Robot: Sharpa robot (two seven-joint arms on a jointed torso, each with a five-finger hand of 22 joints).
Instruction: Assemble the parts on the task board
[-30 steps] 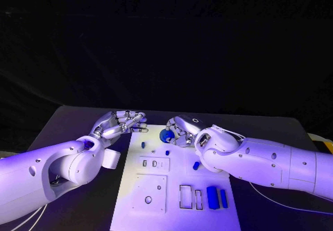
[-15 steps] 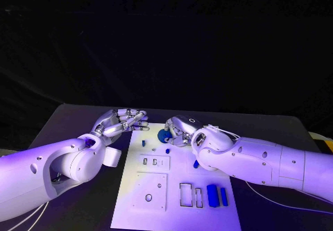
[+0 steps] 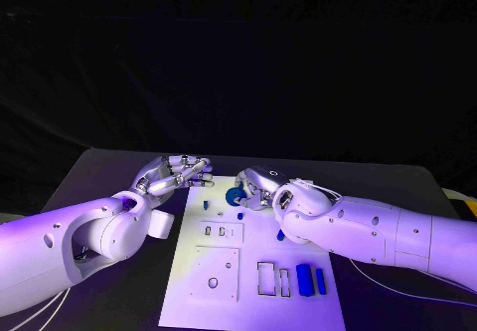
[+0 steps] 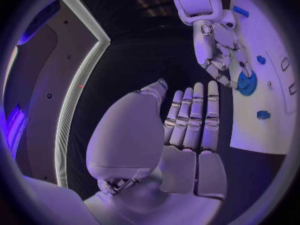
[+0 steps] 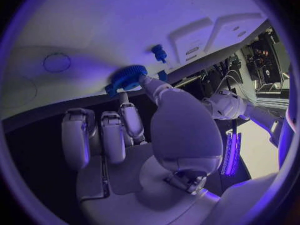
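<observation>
We see a round blue gear [image 3: 233,196] at the far end of the task board [image 3: 249,296], directly under the right hand [image 3: 260,189]. In the right wrist view the gear [image 5: 127,77] sits at the fingertips [image 5: 142,80], with the thumb and one finger touching its toothed rim; we read this as a pinch on the gear, while the other fingers of that hand stay curled back toward the palm. In the left wrist view the same hand [image 4: 215,45] reaches down onto the gear [image 4: 246,83] at the board's edge.

Just beside the gear, on the side toward the left hand [image 3: 176,174], a small blue peg [image 3: 206,205] stands on the board. Nearer the robot than the right hand, partly under its wrist, lies a small blue piece [image 3: 280,236]. Farther back along the right forearm, two blue bars [image 3: 310,281] lie side by side next to two rectangular slots [image 3: 273,281].

The left hand hovers off the board's edge, over the black table [image 3: 99,172], close to the right hand but apart from it. Its fingers [image 4: 192,115] lie straight and pressed together, the thumb alongside, and we see nothing in it.
</observation>
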